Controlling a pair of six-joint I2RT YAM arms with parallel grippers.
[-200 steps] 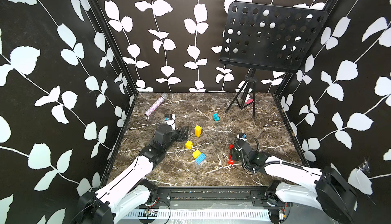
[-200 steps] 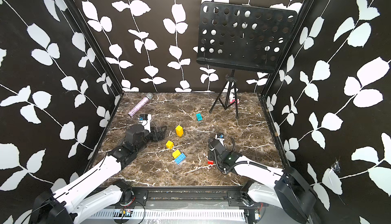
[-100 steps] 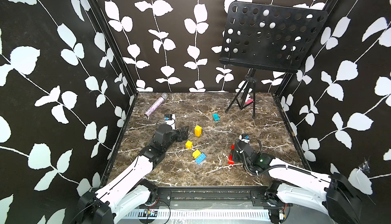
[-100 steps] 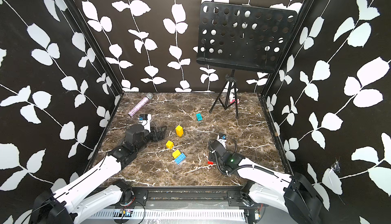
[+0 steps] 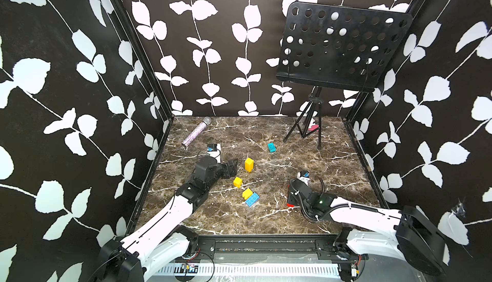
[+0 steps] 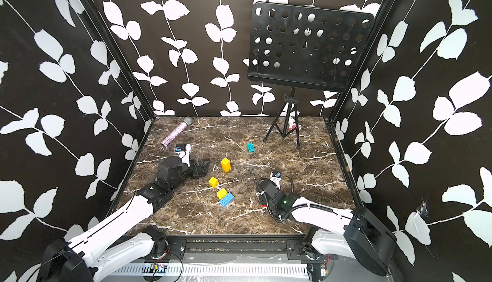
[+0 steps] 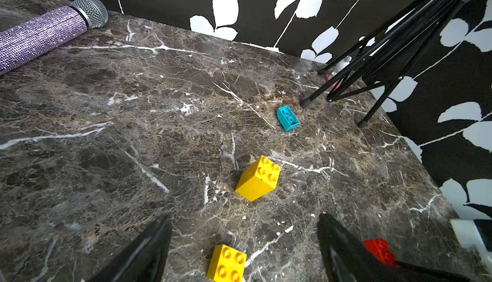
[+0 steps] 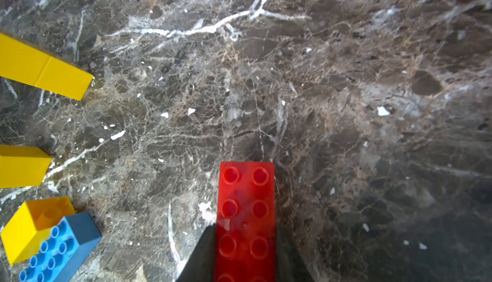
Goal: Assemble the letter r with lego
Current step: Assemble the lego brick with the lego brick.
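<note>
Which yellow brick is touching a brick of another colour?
The frontmost yellow brick, touching the blue brick. The tall yellow brick and the small yellow brick each stand alone.

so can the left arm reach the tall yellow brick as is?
Probably yes: the left fingers are open, the tall yellow brick stands just ahead of them, bare table between. The small yellow brick lies nearer, almost between the fingers, and might get nudged.
</note>
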